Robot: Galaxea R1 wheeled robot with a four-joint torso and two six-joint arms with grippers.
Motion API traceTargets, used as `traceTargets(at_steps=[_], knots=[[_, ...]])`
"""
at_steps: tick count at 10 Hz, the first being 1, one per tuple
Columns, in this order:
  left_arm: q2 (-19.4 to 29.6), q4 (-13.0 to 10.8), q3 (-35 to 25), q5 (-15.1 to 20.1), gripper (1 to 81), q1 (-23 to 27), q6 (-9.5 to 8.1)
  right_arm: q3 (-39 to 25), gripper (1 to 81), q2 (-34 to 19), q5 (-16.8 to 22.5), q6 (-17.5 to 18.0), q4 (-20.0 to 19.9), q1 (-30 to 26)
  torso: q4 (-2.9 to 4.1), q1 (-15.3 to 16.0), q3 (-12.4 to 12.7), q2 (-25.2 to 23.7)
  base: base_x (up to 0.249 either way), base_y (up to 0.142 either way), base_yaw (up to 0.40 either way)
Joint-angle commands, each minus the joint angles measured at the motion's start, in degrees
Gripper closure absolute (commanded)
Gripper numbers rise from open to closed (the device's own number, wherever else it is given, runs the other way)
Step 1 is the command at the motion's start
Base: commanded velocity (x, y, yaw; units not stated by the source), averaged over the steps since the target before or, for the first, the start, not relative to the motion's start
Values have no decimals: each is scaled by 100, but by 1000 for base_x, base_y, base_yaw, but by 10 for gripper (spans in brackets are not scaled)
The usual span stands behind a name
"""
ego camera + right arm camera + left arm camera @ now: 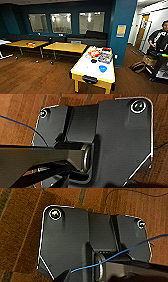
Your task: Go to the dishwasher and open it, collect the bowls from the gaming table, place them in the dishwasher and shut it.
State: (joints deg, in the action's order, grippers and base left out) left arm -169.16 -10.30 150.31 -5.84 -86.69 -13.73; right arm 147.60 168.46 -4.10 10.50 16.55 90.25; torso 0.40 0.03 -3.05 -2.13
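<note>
Head view: yellow-rimmed white gaming table (85,68) bears blue bowl (102,68), black bowl (93,60); tool state unclear.

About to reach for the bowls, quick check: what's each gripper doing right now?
Left gripper: cannot be told; its wrist view shows floor and the robot's own plate.
Right gripper: cannot be told, for the same reason.
</note>
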Motion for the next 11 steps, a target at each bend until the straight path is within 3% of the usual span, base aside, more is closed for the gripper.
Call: traceTargets(at_steps=[1, 11], knots=[[4, -33, -45, 268, 10, 226, -7, -13, 10, -73, 287, -13, 50, -178, 0, 0, 0, 0, 161, 76, 0], [4, -34, -45, 268, 10, 218, -7, -5, 10, -73, 287, -13, 50, -169, 0, -2, 0, 0, 169, 75, 0]])
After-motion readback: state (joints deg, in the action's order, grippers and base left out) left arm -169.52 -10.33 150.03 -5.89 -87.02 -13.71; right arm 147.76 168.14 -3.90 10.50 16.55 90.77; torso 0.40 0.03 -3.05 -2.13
